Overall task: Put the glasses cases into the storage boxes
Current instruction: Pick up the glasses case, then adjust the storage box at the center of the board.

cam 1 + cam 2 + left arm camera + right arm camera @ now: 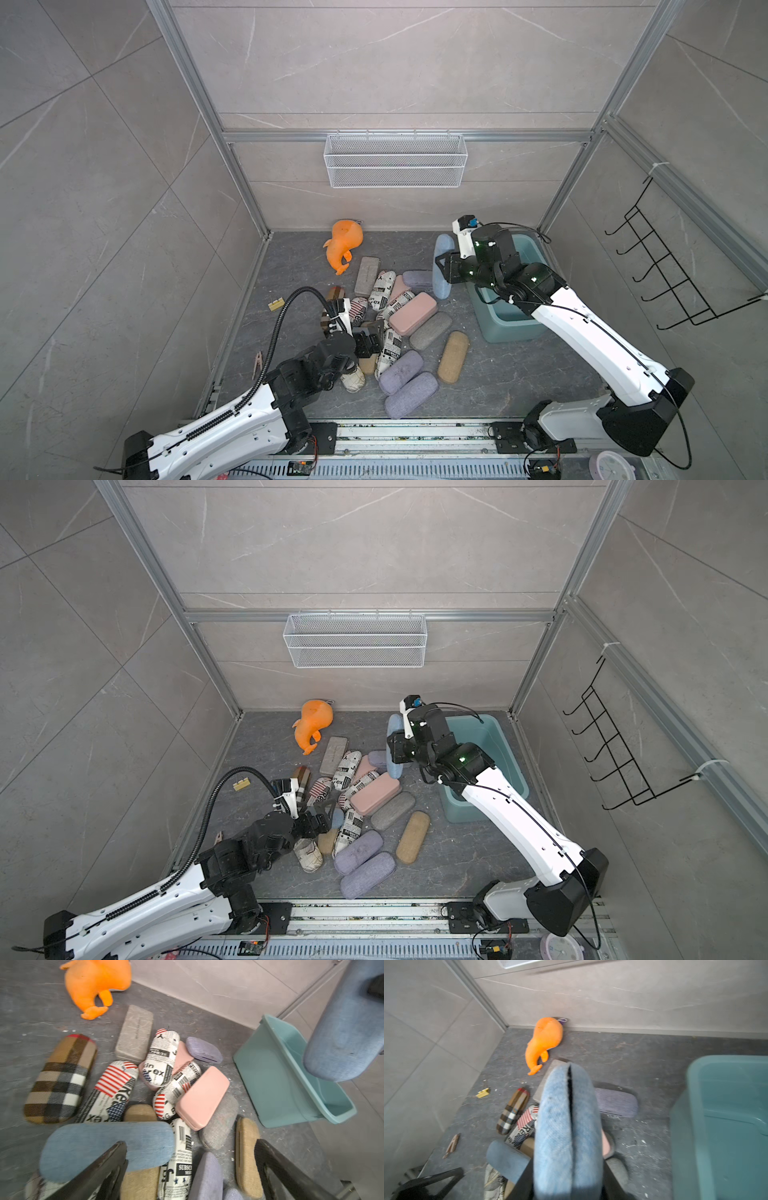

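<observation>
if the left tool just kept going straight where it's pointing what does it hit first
The left tool would most likely meet the newspaper case lying between its open fingers first; a lilac case lies right beside that. Depth is unclear.

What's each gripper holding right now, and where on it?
Right gripper clamps the blue case across its broad faces, roughly mid-length. Left gripper is open, holding nothing.

pale blue case [566, 1126], pink case [412, 313], three lilac cases [401, 372], tan case [453, 357], grey case [431, 330], black-and-white newspaper-print case [382, 284], red-striped flag-print case [116, 1084], brown plaid case [60, 1080]; teal tub [513, 328]; orange plush toy [345, 243].
</observation>
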You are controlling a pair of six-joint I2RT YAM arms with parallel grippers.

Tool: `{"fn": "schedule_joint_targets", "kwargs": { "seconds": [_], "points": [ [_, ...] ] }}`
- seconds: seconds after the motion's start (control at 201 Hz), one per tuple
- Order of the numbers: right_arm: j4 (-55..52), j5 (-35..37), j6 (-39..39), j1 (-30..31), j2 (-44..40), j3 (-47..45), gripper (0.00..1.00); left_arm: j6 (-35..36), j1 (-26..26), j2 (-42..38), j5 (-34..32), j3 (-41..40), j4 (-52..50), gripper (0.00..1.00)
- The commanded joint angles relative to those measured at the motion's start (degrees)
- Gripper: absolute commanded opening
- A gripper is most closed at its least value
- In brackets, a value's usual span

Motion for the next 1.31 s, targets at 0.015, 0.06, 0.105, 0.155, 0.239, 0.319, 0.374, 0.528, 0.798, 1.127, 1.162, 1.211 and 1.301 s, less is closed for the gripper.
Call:
{"fn": "schedule_joint_targets", "kwargs": {
  "seconds": [0.015,0.06,0.105,0.155,0.239,0.319,0.374,0.528,0.798,1.127,1.162,1.211,1.301],
  "points": [
    [-5.8,2.2,-3.8,-4.4,-2.3,1.5,0.31,-2.7,0.2,-2.3,-5.5,-0.5,-6.0,0.98],
    [-7.2,4.8,-4.8,-5.5,-2.3,1.7,0.31,-3.0,0.2,-2.7,-5.7,-0.8,-6.1,0.98],
    [-8.6,6.9,-5.7,-6.7,-2.1,1.9,0.31,-3.1,0.2,-2.8,-5.5,-1.0,-6.2,0.98],
    [-10.2,9.7,-7.0,-8.2,-1.8,2.5,0.31,-3.2,0.2,-2.8,-5.1,-1.2,-6.1,0.98],
    [-12.8,12.9,-9.2,-10.7,-0.4,3.1,0.31,-3.0,0.2,-2.2,-5.2,-1.8,-5.0,0.98],
    [-15.6,16.3,-10.9,-12.5,2.6,4.0,0.31,-2.8,0.2,-1.2,-5.2,-1.9,-3.7,0.98],
    [-15.8,16.4,-11.9,-13.2,4.3,3.5,0.31,-2.2,0.2,-0.4,-4.9,-1.8,-3.1,0.98],
    [-14.3,17.3,-12.5,-15.5,8.4,4.2,0.31,-1.2,0.3,1.6,-4.3,-1.0,-3.2,0.98],
    [-14.7,13.8,-10.2,-17.3,12.8,2.6,0.30,-0.6,1.3,2.7,-3.7,-0.6,-2.5,0.98],
    [-17.0,11.9,-5.0,-17.2,2.2,-9.2,0.30,0.7,1.5,3.6,-2.3,0.9,-2.8,0.98],
    [-16.7,10.1,-4.3,-17.2,1.1,-10.1,0.30,0.9,1.5,3.7,-2.3,0.9,-2.6,0.98],
    [-16.6,8.1,-3.5,-17.1,-0.1,-10.8,0.30,1.2,1.5,3.9,-2.2,1.0,-2.3,0.98],
    [-17.7,7.1,-3.2,-16.6,-1.6,-10.8,0.31,1.9,1.5,4.1,-1.8,1.5,-2.6,0.98]
  ]
}}
